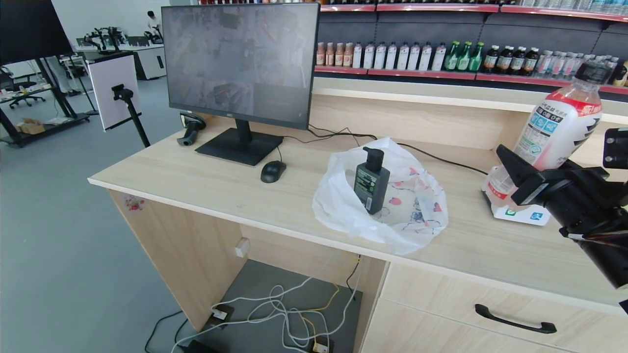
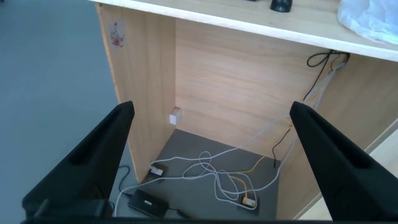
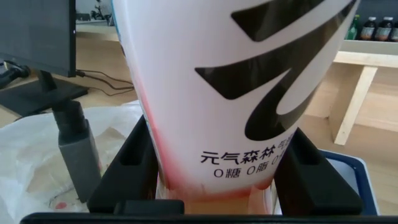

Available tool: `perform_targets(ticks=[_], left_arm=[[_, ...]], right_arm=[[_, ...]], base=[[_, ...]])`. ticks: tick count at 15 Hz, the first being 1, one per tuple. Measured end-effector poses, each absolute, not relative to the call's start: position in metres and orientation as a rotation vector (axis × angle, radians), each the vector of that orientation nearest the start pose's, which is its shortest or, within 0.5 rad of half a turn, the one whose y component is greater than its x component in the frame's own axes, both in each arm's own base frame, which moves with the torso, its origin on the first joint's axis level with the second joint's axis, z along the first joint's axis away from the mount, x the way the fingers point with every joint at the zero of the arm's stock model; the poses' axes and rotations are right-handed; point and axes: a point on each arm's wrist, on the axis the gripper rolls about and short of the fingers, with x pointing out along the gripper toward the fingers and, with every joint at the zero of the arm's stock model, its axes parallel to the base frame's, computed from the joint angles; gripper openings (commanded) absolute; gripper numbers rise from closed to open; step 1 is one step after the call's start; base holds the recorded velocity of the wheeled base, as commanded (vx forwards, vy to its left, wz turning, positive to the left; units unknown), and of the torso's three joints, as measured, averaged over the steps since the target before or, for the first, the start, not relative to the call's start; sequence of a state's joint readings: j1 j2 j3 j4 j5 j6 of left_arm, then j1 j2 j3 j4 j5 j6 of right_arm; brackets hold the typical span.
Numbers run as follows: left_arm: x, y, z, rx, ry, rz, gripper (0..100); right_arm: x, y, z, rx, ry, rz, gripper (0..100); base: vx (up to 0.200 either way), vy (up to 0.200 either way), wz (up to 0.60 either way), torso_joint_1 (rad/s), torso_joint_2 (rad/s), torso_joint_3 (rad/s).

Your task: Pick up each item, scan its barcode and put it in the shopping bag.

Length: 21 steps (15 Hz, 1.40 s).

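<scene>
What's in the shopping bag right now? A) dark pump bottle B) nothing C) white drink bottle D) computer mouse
A: the dark pump bottle stands upright in the shopping bag, while the white drink bottle is clamped in the right gripper, off to the side of the bag.

Bottle base behind right tool

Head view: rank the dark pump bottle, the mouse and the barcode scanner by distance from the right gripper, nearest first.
1. The dark pump bottle, standing in the shopping bag, just left of the right gripper holding the drink bottle.
2. The mouse, farther left, before the monitor.
3. The barcode scanner, farthest, at the counter's far left by the monitor.
</scene>
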<state>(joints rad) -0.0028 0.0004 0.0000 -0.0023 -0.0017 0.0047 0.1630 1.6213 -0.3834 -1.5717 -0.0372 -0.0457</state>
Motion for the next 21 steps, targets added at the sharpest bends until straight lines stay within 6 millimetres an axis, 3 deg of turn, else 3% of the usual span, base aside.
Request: perform_targets(ticks=[6, 14, 21], left_arm=[[-0.0228, 0.0000, 0.0758, 0.005, -0.003, -0.003, 100], [-0.0228, 0.0000, 0.0757, 0.005, -0.001, -0.003, 100], [-0.0228, 0.0000, 0.0756, 0.006, 0.000, -0.004, 100]], right_arm=[[0.2421, 0.0382, 0.1883, -0.010, -0.314, 0.115, 0], [0.2450, 0.0389, 0.1929, -0.010, -0.336, 0.116, 0], [0.2454, 0.0427, 0.1937, -0.006, -0.344, 0.129, 0]], base=[[0.000, 0.000, -0.60, 0.003, 0.00, 0.003], [0.000, 0.175, 0.00, 0.001, 0.00, 0.003], [0.000, 0.000, 0.00, 0.000, 0.00, 0.000]])
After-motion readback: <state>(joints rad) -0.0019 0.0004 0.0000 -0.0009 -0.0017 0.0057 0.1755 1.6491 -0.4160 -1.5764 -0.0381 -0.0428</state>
